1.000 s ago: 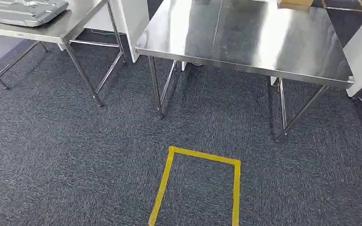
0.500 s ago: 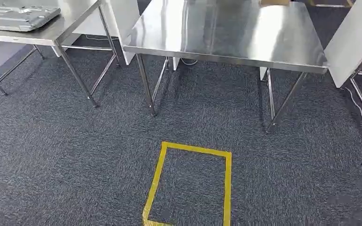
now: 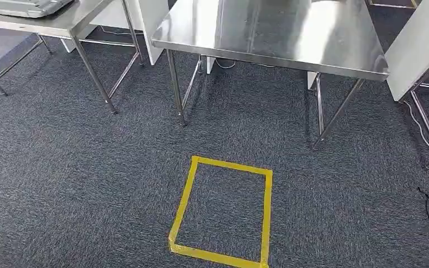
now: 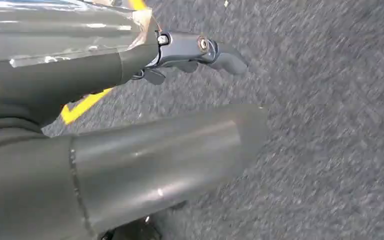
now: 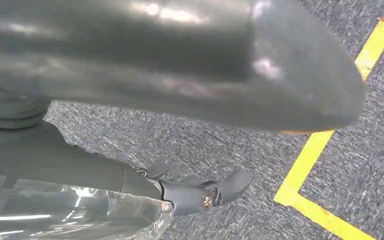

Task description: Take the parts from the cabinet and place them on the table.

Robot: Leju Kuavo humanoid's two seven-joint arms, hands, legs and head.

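Head view: a grey flat part (image 3: 19,5) lies on the left table (image 3: 75,22), at the picture's top edge. Beside it stands a bare steel table (image 3: 313,39). On the carpet floor (image 3: 61,167) before them is a yellow tape rectangle (image 3: 267,212).

Left wrist view: the left hand (image 4: 130,65) hangs above the carpet, its fingers (image 4: 220,55) stretched out, grasping nothing.

Right wrist view: the right hand (image 5: 145,185) is released too, its fingers (image 5: 230,182) straight, near the yellow tape.

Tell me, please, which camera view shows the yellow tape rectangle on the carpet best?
The head view: the whole yellow tape rectangle lies unobstructed before the steel table. The right wrist view catches one corner; the left wrist view, a short strip behind the left hand.
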